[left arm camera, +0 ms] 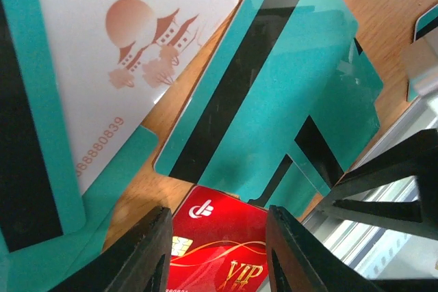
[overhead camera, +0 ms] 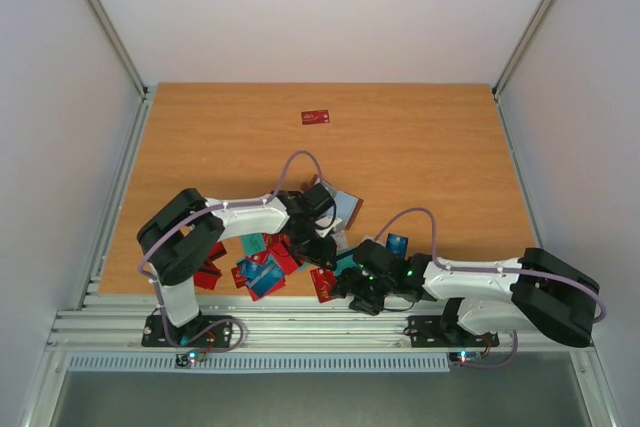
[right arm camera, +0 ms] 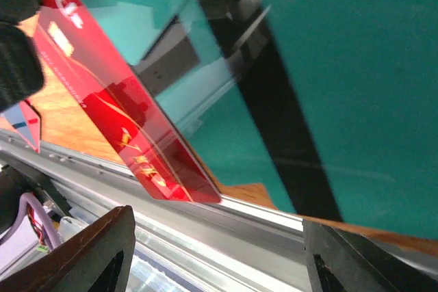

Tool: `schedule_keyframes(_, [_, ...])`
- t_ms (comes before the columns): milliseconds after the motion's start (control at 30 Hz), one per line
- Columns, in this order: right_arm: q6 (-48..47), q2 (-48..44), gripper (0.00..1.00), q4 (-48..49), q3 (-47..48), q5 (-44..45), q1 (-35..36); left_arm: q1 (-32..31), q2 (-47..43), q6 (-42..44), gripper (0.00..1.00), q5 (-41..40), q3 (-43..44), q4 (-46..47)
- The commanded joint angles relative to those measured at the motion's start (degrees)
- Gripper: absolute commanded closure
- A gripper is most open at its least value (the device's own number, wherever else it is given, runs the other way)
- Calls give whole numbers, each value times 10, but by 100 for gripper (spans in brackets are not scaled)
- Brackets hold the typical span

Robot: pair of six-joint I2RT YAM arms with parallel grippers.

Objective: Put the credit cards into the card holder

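— What have the left jaws got?
— They're partway closed with a red VIP card (left arm camera: 226, 264) under them, a dark finger (left arm camera: 147, 258) on either side. It's lying on the table, not clamped. The card sits at a slant, its lower end down near the aluminium rail (right arm camera: 260, 217).

— And the right jaws?
— Spread wide, nothing in them. They hang low over that rail at the near edge, just below the slanted red card.

— What's around them?
— Under the left jaws lie overlapping teal cards with black stripes (left arm camera: 274, 100), and a white card (left arm camera: 137, 52) printed with a reddish-brown building.

— The other credit cards?
— Most are in a loose heap (overhead camera: 262, 272) of red, blue and teal on the near middle of the wooden surface (overhead camera: 430, 147), between the two arms. One red card (overhead camera: 315, 117) lies alone far back, well apart from the rest.

— And the card holder?
— I can't pick it out among the pile from here.
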Motion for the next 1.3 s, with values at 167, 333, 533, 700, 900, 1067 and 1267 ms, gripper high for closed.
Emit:
schedule_keyframes(167, [30,43,34,106,-9,32,21,-14,14,-19,60,-7,-30,31])
schedule_keyframes(333, [37,58,38,144,-22,32,21,-15,8,-28,60,-6,-35,38])
schedule_keyframes(533, [52,94,43,221,-48,25,21,-15,7,-34,60,-1,-41,46])
schedule_keyframes(700, [55,106,48,244,-53,25,21,-16,5,-36,60,0,-42,46])
schedule_keyframes(900, [57,106,59,240,-53,31,21,-16,4,-36,60,2,-44,47])
schedule_keyframes(1067, [59,113,74,247,-53,32,21,-16,3,-37,60,6,-48,51])
schedule_keyframes(1267, [60,122,94,260,-52,31,21,-16,-4,-42,61,15,-46,51])
